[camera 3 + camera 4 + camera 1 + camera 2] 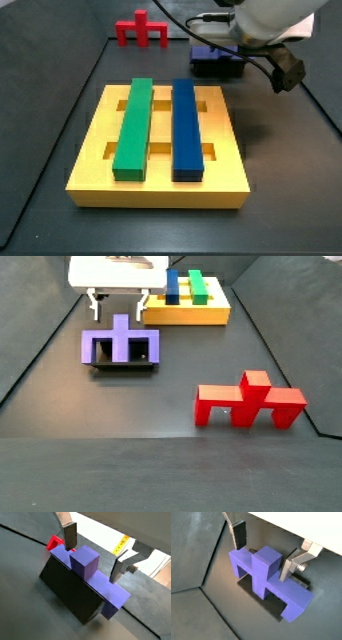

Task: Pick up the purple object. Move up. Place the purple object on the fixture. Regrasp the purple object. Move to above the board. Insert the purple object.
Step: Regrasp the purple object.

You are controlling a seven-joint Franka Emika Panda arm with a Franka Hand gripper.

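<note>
Your silver-fingered gripper point(264, 554) hangs w/ jaws open, straddling the purple blocky cross-shaped piece point(268, 579), not touching. Piece sits atop the black box fixture point(70, 594); bare floor all round.

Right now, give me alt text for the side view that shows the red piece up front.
The open gripper hovers just above the purple object, which rests on the black fixture. A red legged piece stands nearer, the yellow board behind.

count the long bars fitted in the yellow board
2: the green bar and the blue bar lie side by side in the board. The gripper is open above the purple object.
</note>
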